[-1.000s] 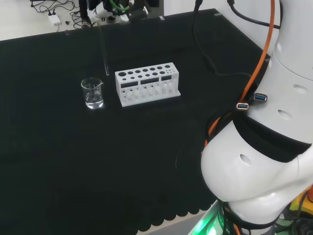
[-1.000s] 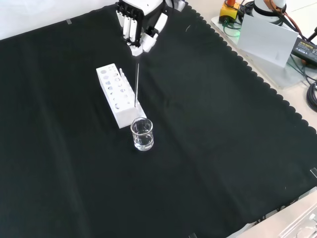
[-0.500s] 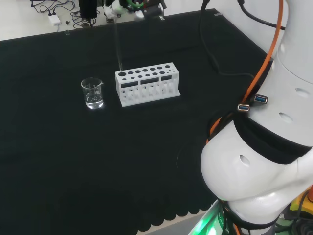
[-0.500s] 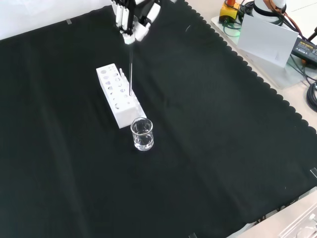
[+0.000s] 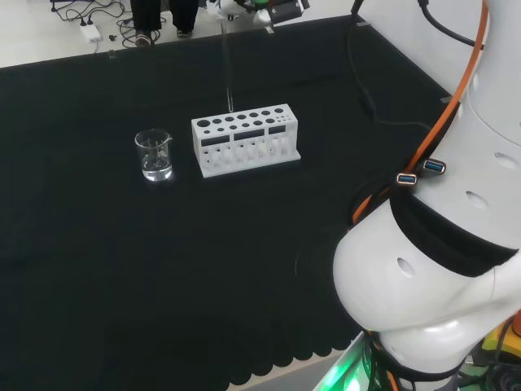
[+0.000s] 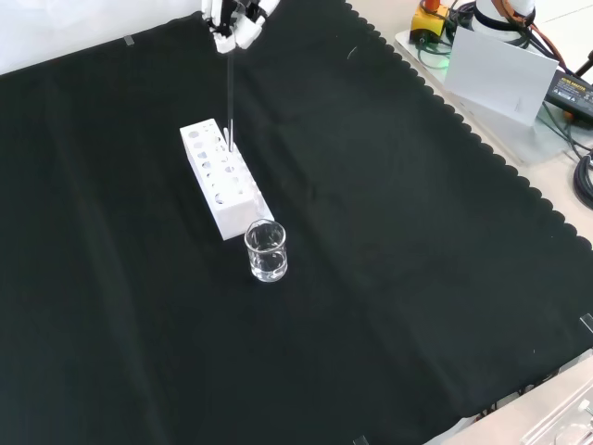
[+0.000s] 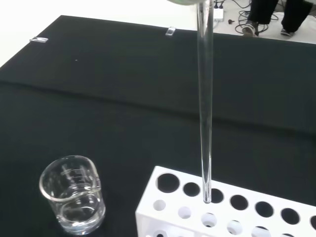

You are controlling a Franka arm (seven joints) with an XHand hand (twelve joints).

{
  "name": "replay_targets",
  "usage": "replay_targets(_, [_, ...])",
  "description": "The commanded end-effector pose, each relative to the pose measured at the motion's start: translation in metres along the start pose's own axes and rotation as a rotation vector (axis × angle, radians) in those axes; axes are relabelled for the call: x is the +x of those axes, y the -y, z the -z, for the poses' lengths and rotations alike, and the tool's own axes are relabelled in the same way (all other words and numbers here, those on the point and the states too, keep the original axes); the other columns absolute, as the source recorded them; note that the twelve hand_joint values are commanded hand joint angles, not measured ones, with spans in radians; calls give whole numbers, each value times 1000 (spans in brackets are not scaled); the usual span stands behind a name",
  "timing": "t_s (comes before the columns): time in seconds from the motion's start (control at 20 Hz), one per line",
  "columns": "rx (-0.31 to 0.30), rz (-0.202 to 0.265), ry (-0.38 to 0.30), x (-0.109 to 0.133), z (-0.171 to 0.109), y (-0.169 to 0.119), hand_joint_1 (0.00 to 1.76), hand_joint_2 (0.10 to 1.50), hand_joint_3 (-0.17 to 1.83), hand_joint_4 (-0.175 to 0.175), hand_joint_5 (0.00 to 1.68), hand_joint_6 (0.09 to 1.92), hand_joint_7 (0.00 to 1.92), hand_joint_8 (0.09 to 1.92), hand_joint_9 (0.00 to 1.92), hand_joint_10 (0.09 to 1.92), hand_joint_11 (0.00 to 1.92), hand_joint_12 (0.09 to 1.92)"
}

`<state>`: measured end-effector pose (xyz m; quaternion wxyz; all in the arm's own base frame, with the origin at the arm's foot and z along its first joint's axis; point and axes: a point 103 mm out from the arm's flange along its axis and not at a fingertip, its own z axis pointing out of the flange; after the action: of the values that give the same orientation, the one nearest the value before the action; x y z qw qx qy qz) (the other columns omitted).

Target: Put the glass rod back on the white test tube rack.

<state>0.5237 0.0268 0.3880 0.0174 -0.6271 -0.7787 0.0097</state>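
**benchwatcher:** Black cloth (image 6: 389,278) covers the whole bench, matte, with a scalloped edge along the near side in the head view. On it sits the white test tube rack (image 5: 245,139), a blocky plastic thing with rows of round holes on top and slots down its side. Just beside one short end stands a small clear beaker (image 5: 154,155) with a pour spout and a bit of clear liquid at the bottom.

**glassfan22:** Where's the glass rod?

**benchwatcher:** The glass rod (image 6: 229,102) hangs nearly upright from the hand (image 6: 232,20), which is cut off at the top edge of the front view. The fingers are curled, pinching the rod's upper end. In the wrist view the rod (image 7: 205,103) is a thin clear cylinder with a rounded tip, and the tip sits right over a hole in the rack's (image 7: 232,207) outer row, near the beaker (image 7: 74,197) end.

**glassfan22:** Is it in the hole already?

**benchwatcher:** Can't tell for sure. The tip overlaps the rim of the hole, but the rod's so transparent that whether it's inside or just above isn't clear. In the head view it's barely a faint streak (image 5: 228,69). Most of the hand is out of shot, and the arm's big white links (image 5: 440,261) block the right side there.
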Motion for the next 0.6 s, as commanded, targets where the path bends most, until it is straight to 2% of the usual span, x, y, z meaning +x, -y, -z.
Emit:
replay_targets(0.05, [5, -8, 10, -5, 0, 0, 1312, 1101, -175, -175, 1274, 224, 1225, 918, 1649, 738, 1646, 613])
replay_targets(0.35, [9, -13, -8, -11, 0, 2, 1312, 1101, -175, -175, 1276, 219, 1225, 919, 1650, 736, 1647, 613])
replay_targets(0.45, [10, -15, 17, -11, -4, -4, 1312, 1101, -175, -175, 1276, 218, 1225, 919, 1650, 736, 1647, 612])
replay_targets(0.5, [8, 6, -9, -10, -2, -4, 1312, 1100, -175, -175, 1276, 218, 1225, 918, 1651, 736, 1647, 612])
replay_targets(0.6, [8, 16, -19, -10, -1, -5, 1312, 1100, -175, -175, 1277, 218, 1225, 917, 1651, 735, 1647, 612])
